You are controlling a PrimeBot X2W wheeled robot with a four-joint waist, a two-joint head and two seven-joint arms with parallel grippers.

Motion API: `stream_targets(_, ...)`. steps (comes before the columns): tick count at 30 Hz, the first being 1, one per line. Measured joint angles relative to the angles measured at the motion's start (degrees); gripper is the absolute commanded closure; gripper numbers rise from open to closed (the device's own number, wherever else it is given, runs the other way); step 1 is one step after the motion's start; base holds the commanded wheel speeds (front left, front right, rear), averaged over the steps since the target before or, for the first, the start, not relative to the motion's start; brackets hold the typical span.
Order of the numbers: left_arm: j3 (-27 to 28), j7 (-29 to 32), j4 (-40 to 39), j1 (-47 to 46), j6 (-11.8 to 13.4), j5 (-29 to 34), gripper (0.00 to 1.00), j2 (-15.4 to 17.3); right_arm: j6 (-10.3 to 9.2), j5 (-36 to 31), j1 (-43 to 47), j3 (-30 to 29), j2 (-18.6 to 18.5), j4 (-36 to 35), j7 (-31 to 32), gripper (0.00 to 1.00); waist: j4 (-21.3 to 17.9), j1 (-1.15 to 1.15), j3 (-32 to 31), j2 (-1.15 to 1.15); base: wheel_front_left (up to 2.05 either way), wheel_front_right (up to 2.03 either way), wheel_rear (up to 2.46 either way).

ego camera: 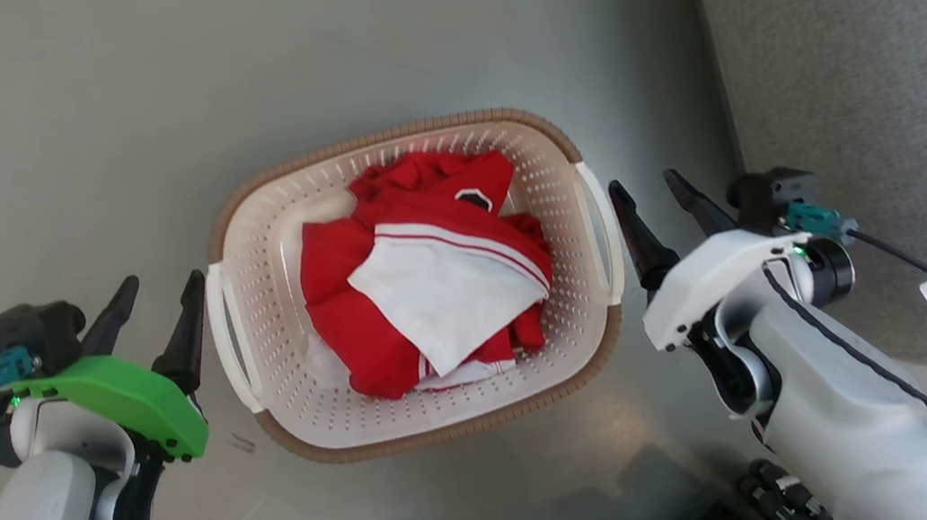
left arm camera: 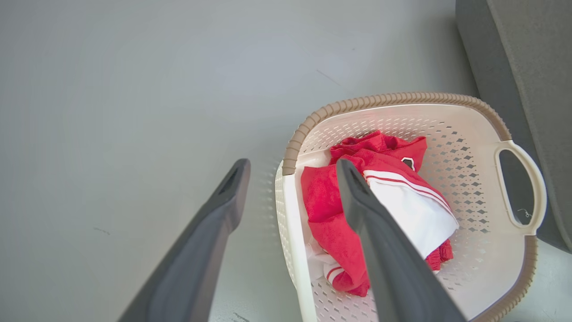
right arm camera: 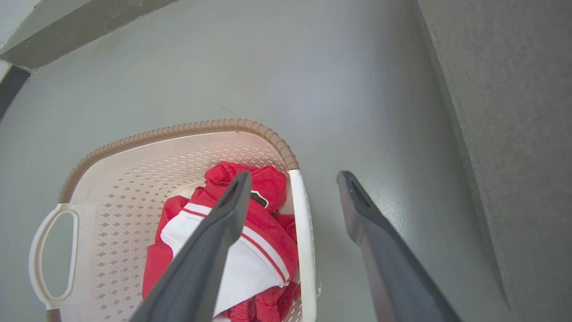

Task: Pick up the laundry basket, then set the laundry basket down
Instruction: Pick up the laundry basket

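Basket [ego camera: 260,234] on the floor [ego camera: 46,128] between two forearms angled inward, left gripper [ego camera: 163,279] beside one handle [ego camera: 224,348], right gripper [ego camera: 643,180] beside the other — both spread wide, gripping nothing, clothes [ego camera: 430,283] inside.

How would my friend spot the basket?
Start at the grey floor beside the grey fabric furniture. Between the left gripper and the right gripper sits the rounded cream plastic laundry basket with perforated walls. It alone has a brown woven-look rim and red-and-white clothes inside.
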Motion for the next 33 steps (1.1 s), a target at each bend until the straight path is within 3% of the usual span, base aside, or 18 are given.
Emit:
stream_targets(11, -6.0, 1.6, 4.0, -4.5, 0.0, -2.8, 0.00, 1.6, -0.57, 5.6, -6.2, 6.0, -0.2, 4.4, 0.0, 0.00, -0.3, 0.00, 6.3, 0.00, 0.00, 0.00, 0.00)
stream_targets(33, -13.5, 6.6, 9.1, -10.9, 0.0, -9.3, 0.00, 2.7, -1.97, 16.5, -12.6, 15.3, -0.3, 9.3, 0.0, 0.00, -0.8, -0.01, 12.2, 0.00, 0.00, 0.00, 0.00)
